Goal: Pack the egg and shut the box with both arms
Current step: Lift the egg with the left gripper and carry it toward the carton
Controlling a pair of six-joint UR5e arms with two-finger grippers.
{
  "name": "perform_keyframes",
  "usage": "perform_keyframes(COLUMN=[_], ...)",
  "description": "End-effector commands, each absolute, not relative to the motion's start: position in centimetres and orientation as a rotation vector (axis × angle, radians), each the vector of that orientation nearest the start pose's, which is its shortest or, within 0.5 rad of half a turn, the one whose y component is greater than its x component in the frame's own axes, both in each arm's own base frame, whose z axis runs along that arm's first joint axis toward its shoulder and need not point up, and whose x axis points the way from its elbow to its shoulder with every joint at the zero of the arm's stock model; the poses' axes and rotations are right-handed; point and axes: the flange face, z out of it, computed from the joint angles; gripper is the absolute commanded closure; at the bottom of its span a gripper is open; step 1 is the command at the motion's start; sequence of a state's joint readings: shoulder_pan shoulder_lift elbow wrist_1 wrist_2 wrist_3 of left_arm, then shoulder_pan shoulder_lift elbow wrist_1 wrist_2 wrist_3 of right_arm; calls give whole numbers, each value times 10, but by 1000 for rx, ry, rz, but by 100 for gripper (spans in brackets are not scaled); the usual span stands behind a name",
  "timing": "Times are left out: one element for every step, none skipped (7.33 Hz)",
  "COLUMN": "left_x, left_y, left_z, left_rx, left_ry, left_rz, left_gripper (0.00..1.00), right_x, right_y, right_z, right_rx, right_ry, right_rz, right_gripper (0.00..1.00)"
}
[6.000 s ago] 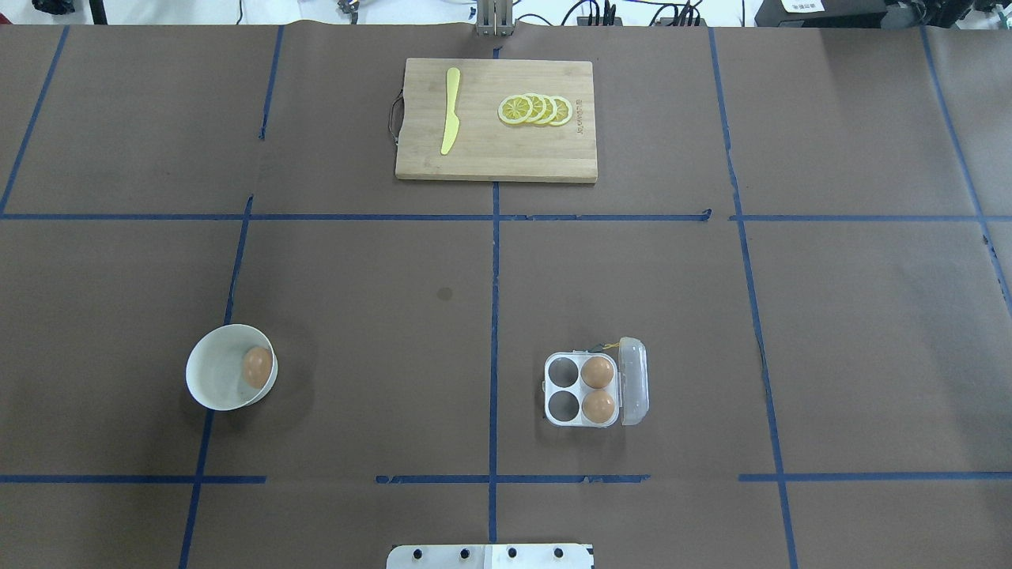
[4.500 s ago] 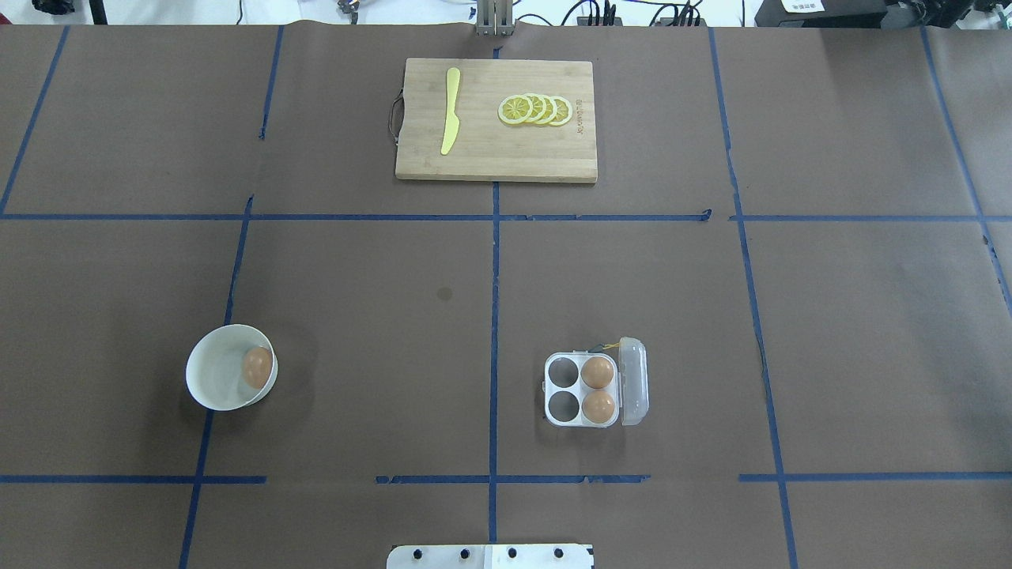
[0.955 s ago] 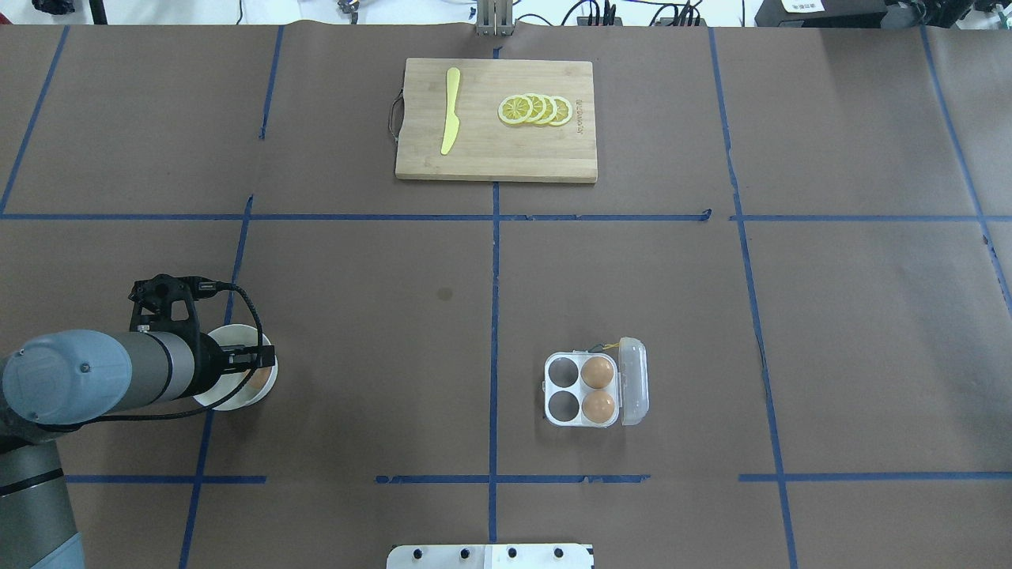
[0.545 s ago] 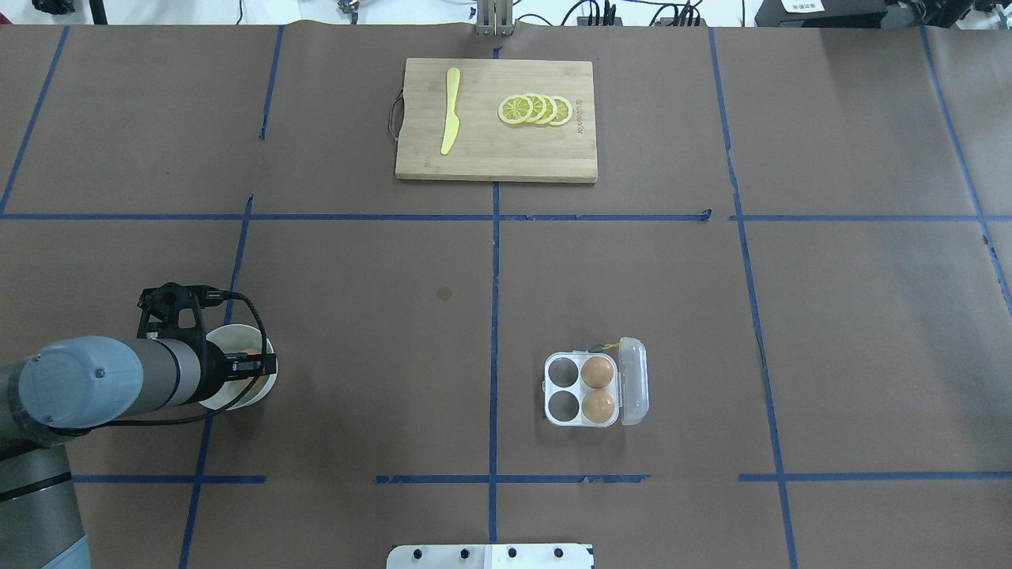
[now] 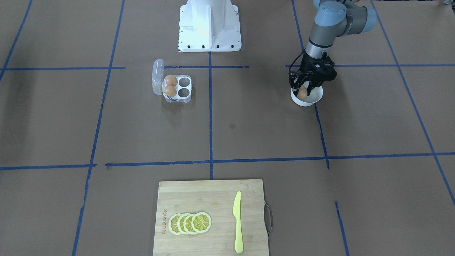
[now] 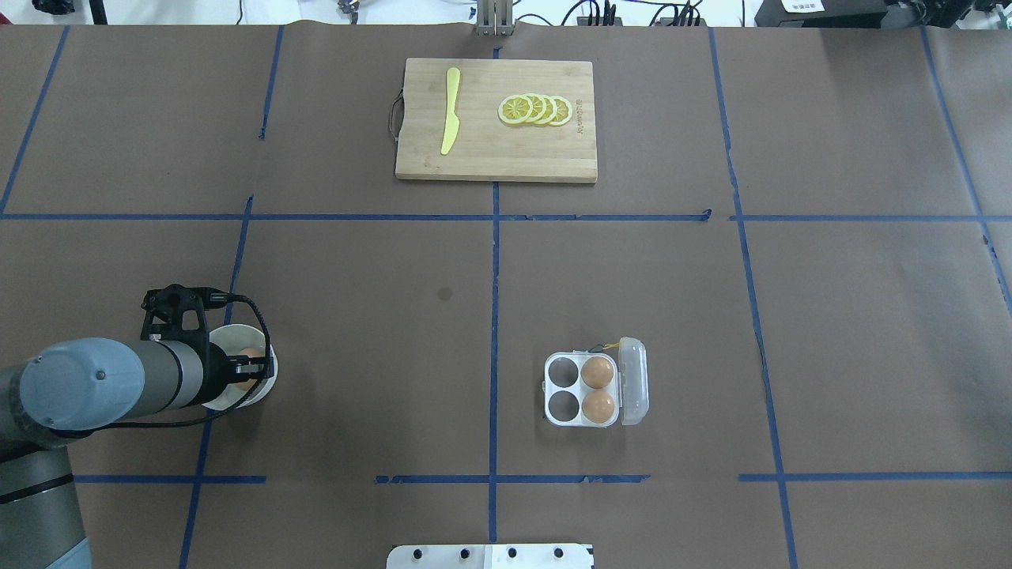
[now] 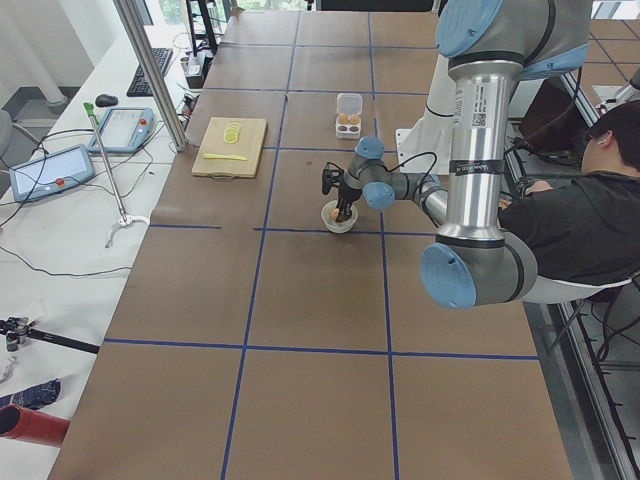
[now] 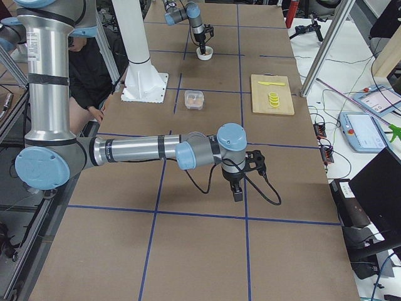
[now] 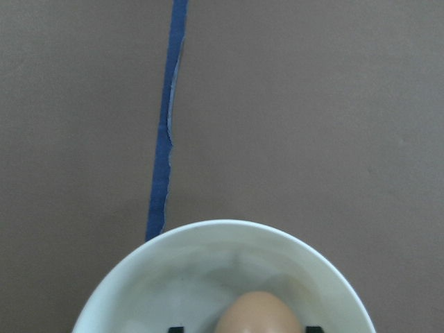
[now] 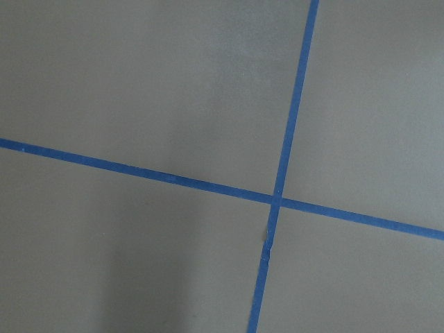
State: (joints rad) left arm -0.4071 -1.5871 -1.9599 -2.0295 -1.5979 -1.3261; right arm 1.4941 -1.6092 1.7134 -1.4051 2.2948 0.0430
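One tan egg point(image 9: 258, 313) lies in a white bowl point(image 9: 208, 270) at the table's left point(image 6: 229, 340). My left gripper point(image 5: 304, 89) reaches down into the bowl, half open and closing, with a black fingertip on each side of this egg point(image 5: 302, 94). The clear box point(image 6: 553, 387) stands open right of centre, its lid point(image 6: 635, 379) folded out to the right. Two eggs point(image 6: 598, 371) fill its right cups and the two left cups are empty. My right gripper point(image 8: 238, 191) hovers over bare table far to the right, seen only in the exterior right view, and I cannot tell whether it is open or shut.
A wooden cutting board point(image 6: 490, 158) with a yellow knife point(image 6: 451, 111) and lemon slices point(image 6: 536, 110) lies at the table's far side. The white base pedestal point(image 5: 209, 25) stands at the near edge. Blue tape lines cross the brown cover.
The left arm came in from the left and lowered its gripper into the bowl over the egg. In the last second it shifted slightly. Box and eggs have not moved.
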Motion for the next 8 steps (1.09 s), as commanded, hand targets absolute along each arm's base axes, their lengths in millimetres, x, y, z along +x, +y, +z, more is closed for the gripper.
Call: perform_keyframes(left_x=[396, 373, 345, 350, 369, 395, 416, 427], left_y=[-324, -347, -368, -372, -383, -399, -410, -398], left_z=[398, 383, 365, 348, 312, 270, 233, 231], left_rx=[347, 442, 551, 615, 702, 799, 866, 904], left_ry=[842, 832, 812, 823, 850, 872, 923, 969], left_rz=[-8, 48, 123, 190, 247, 290, 269, 289], left_gripper=[100, 100, 100, 100, 100, 100, 100, 100], right_x=[30, 30, 30, 30, 30, 30, 30, 30], right_y=[-493, -493, -493, -493, -493, -493, -493, -493], right_z=[592, 592, 592, 592, 592, 592, 592, 592], right_rx=[215, 215, 215, 213, 214, 212, 212, 212], right_ry=[-734, -734, -734, -734, -736, -736, -736, -736], right_rz=[-130, -130, -130, -128, -129, -128, -128, -128], right_gripper=[0, 0, 0, 0, 0, 0, 0, 0])
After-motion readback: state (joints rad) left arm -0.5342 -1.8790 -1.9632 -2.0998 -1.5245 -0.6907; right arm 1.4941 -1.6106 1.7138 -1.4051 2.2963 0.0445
